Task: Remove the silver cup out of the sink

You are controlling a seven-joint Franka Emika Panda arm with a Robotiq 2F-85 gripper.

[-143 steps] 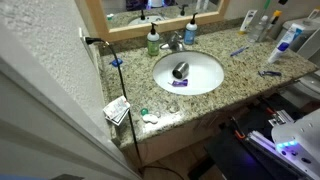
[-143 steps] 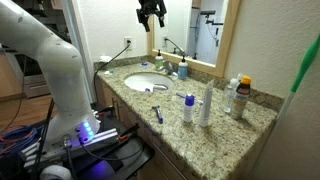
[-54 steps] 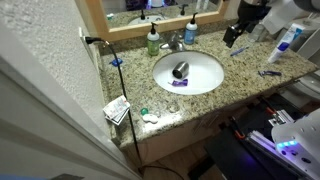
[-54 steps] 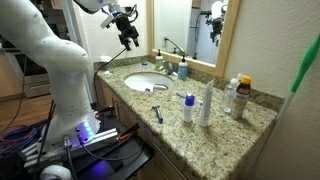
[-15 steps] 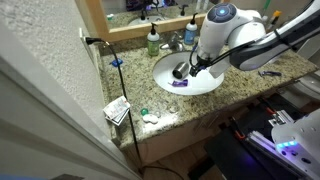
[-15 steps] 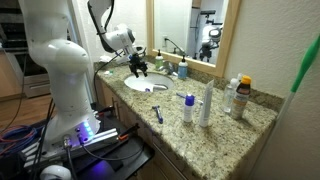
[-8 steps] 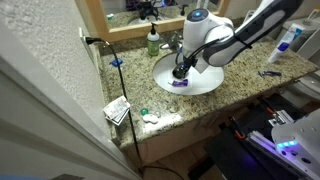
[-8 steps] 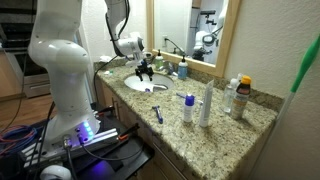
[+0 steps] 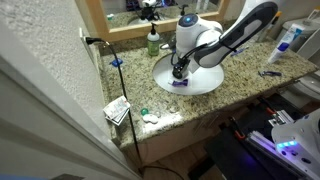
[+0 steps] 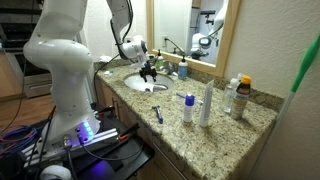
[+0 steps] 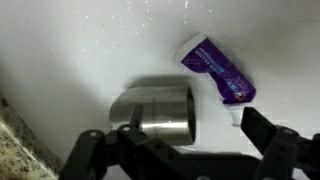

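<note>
The silver cup [image 11: 155, 110] lies on its side on the white floor of the sink [image 11: 70, 50], its open mouth facing right. My gripper [image 11: 195, 120] is open and low in the basin, with one dark finger over the cup's side and the other finger [image 11: 262, 128] well to the right of it. In both exterior views the gripper [image 9: 180, 69] [image 10: 150, 72] reaches down into the round sink [image 9: 212, 82] [image 10: 137, 86] and in one of them it hides the cup.
A purple toothpaste tube [image 11: 215, 72] lies in the sink just right of the cup. A green soap bottle [image 9: 153, 42] and the chrome faucet [image 9: 175, 42] stand behind the basin. Bottles [image 10: 205, 104] and a toothbrush [image 10: 158, 113] are on the granite counter [image 9: 245, 70].
The arm has come down from high above the counter into the sink. Over the last second the gripper has shifted further over the basin and lowered onto the cup.
</note>
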